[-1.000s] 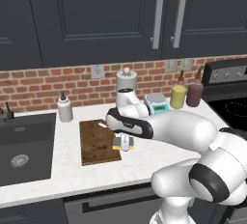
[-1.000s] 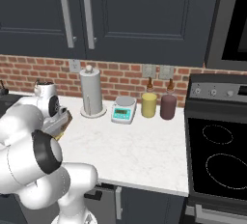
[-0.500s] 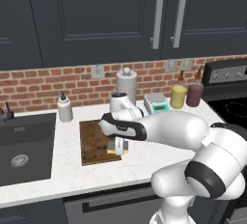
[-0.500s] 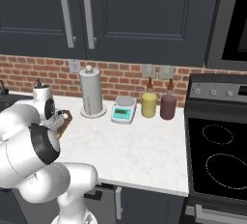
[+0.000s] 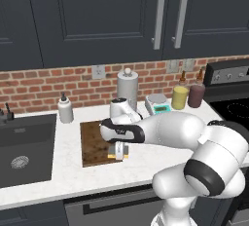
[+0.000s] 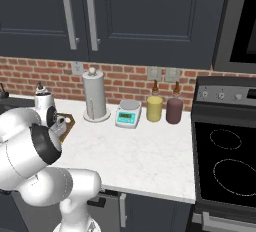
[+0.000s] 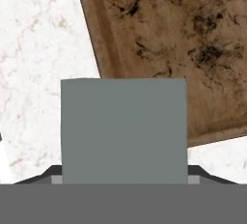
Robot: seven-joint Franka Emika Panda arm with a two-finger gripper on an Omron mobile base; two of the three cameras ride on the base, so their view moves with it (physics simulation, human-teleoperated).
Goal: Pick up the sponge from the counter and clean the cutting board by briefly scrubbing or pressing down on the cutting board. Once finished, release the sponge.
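Two pincer fingers clamp the sponge (image 5: 119,156) from either side, holding it at the front right corner of the cutting board (image 5: 93,142) on the white surface (image 5: 63,171). Seen from the hand, its grey scouring top (image 7: 123,130) overlaps the board's stained edge (image 7: 159,49) and the bare stone beside it

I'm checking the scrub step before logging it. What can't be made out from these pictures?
- Left base view: whether the sponge touches the cutting board; the gripper covers the contact.
- Hand view: the fingertips, hidden behind the sponge's grey top.
- Right base view: most of the board, blocked by the arm.
- Scale display: too small to read.
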